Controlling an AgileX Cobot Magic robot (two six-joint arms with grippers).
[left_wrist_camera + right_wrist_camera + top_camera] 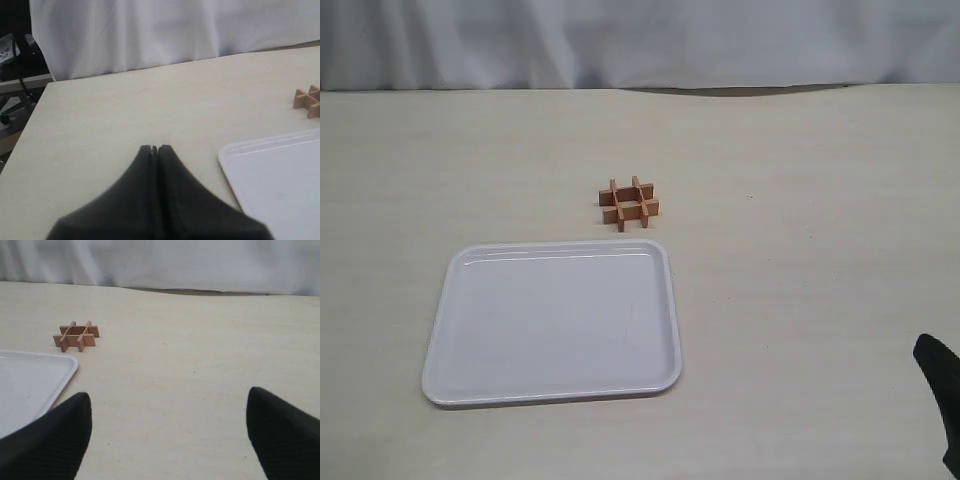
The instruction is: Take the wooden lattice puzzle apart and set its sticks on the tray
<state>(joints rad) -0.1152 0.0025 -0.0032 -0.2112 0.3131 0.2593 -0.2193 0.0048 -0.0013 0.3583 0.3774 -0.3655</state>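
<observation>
The left gripper (154,148) had its jaws pressed together on nothing, hanging over the bench (125,110) just off a corner of the tray (280,180). The right gripper (169,397) stood spread wide, gripping nothing, well to the right of the tray (560,247), with only a dark part of it at the edge of the exterior view. The wooden lattice puzzle (629,203) lay flat and whole on the bench just beyond the tray's far edge, near its far right corner, not touching the rim
</observation>
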